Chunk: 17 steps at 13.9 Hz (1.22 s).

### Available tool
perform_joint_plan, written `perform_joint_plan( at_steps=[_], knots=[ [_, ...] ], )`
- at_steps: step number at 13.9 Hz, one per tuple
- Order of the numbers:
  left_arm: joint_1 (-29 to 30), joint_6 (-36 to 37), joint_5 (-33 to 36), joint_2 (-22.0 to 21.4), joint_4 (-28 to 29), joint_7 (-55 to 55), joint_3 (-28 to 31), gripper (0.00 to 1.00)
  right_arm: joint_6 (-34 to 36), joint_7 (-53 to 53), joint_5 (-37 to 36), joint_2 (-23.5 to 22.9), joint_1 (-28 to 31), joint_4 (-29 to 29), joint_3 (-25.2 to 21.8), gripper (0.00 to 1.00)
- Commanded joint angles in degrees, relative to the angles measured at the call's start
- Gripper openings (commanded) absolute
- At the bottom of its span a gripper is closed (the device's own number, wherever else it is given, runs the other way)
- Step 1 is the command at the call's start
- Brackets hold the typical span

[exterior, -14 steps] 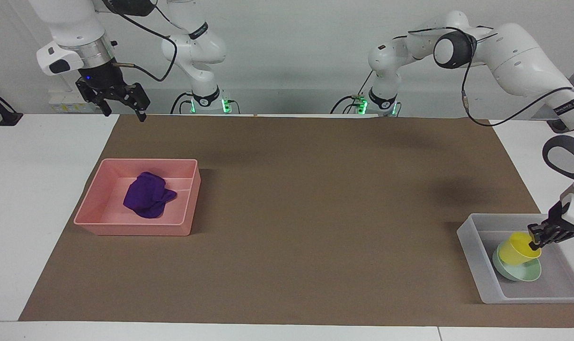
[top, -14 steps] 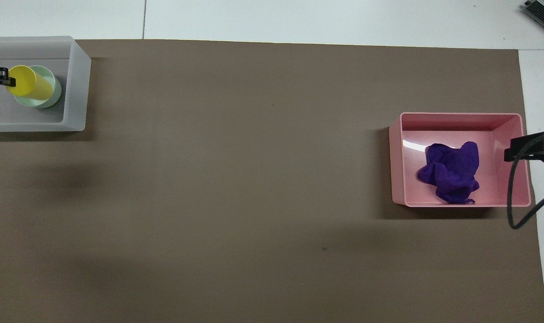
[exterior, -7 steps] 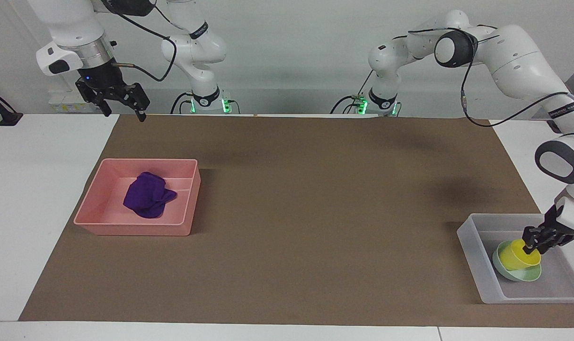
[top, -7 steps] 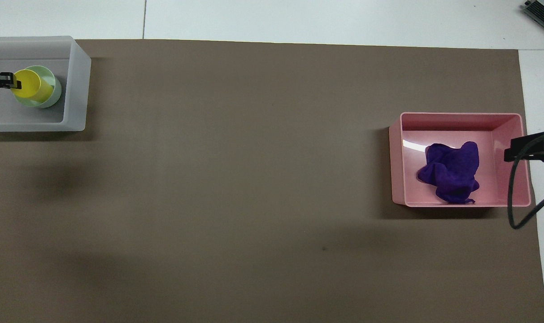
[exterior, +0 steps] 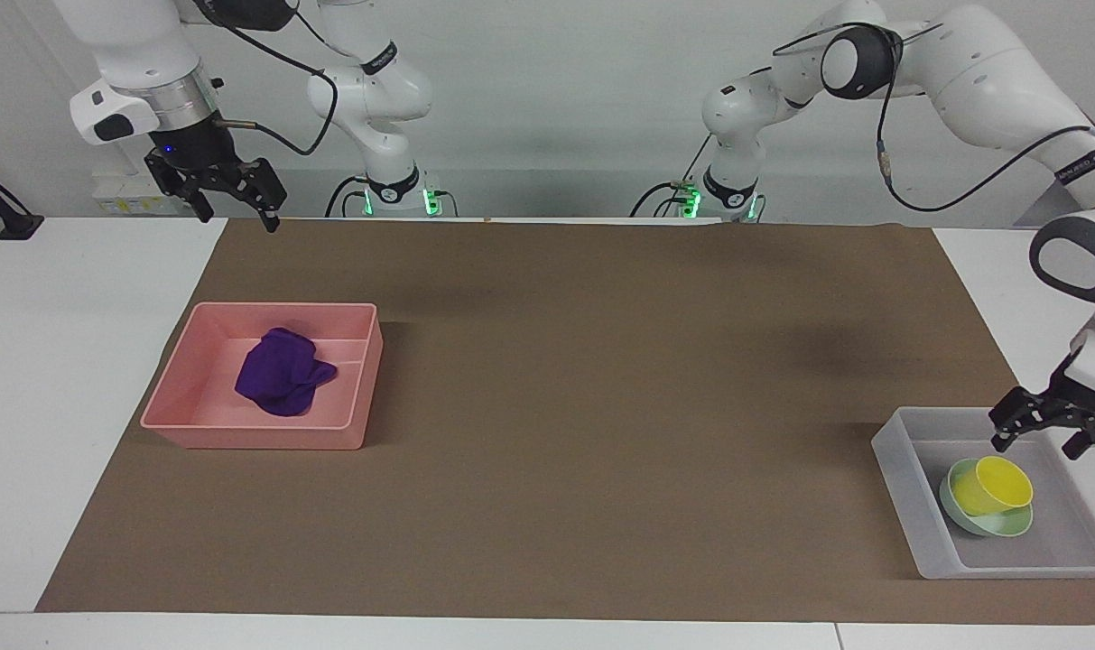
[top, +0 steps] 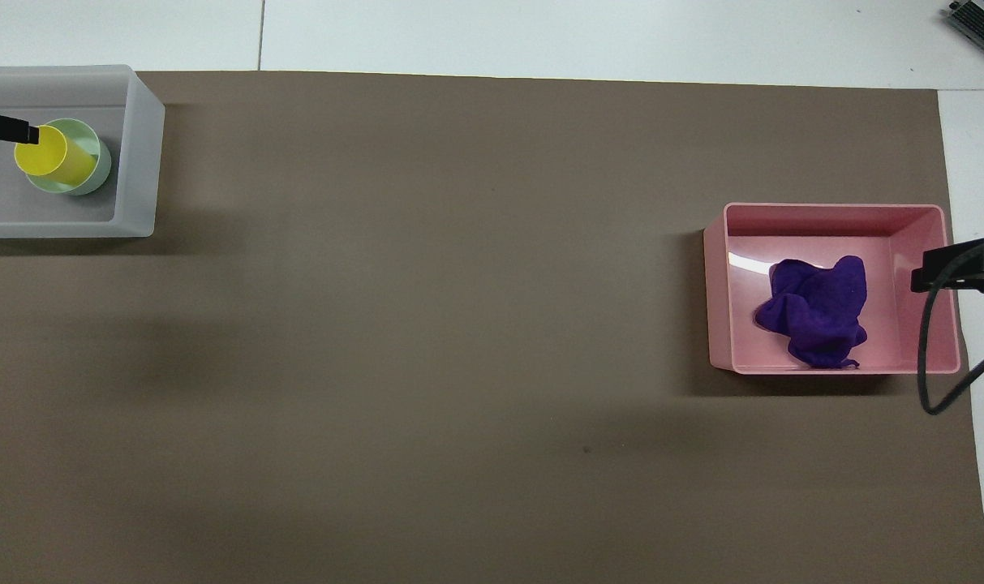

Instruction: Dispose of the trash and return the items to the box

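Observation:
The yellow cup (exterior: 992, 485) rests tilted in the mint-green bowl (exterior: 998, 524) inside the frosted-white box (exterior: 908, 506) at the left arm's end of the table. My left gripper (exterior: 1041, 435) is open and empty, just above the box beside the cup. In the overhead view one of its fingers (top: 9, 130) shows beside the cup (top: 51, 152). The purple cloth (exterior: 281, 370) lies crumpled in the pink tray (exterior: 258, 438). My right gripper (exterior: 237, 212) is open and empty, held high over the table's edge at the right arm's end, and waits.
A brown mat (exterior: 601, 406) covers most of the white table. The pink tray (top: 719, 284) sits toward the right arm's end, the box (top: 139, 162) toward the left arm's end.
My left gripper has let go of the cup, opened and lifted a little. The cup now sits in the bowl. The right arm has not moved.

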<state>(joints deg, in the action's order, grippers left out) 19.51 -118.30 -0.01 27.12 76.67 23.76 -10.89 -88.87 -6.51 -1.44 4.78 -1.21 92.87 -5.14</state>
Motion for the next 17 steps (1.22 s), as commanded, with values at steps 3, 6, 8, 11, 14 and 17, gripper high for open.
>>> perform_joint_plan(
  at_steps=[3, 6, 8, 11, 14, 17],
  knots=[
    [-4.99, 3.59, -0.07, -19.63, 19.21, -0.72, 0.61, 1.00, -0.25, -1.04, 0.56, 1.02, -0.19, 1.09, -0.40, 1.00],
    [-9.12, 8.78, -0.07, -23.86, 19.75, -7.56, 0.61, 1.00, -0.52, -0.61, 0.56, 1.02, -0.11, 1.35, -0.40, 1.00],
    [-11.06, 12.29, -0.07, -25.01, 18.79, -10.65, 0.34, 1.00, -0.52, -0.61, 0.56, 1.02, -0.11, 1.35, -0.40, 1.00],
    [-12.47, 16.69, -0.07, -24.58, 15.54, -11.81, 0.17, 1.00, -0.43, -0.61, 0.56, 1.02, -0.11, 1.35, -0.40, 1.00],
    [-12.74, 21.35, -0.25, -24.66, 11.86, -11.72, 0.08, 1.00, -0.43, -0.61, 0.56, 1.02, -0.11, 1.35, -0.40, 1.00],
    [-12.91, 24.51, -0.25, -26.06, 11.66, -11.72, 0.08, 1.00, -0.51, -0.61, 0.56, 1.02, -0.11, 1.35, -0.48, 1.00]
  ],
)
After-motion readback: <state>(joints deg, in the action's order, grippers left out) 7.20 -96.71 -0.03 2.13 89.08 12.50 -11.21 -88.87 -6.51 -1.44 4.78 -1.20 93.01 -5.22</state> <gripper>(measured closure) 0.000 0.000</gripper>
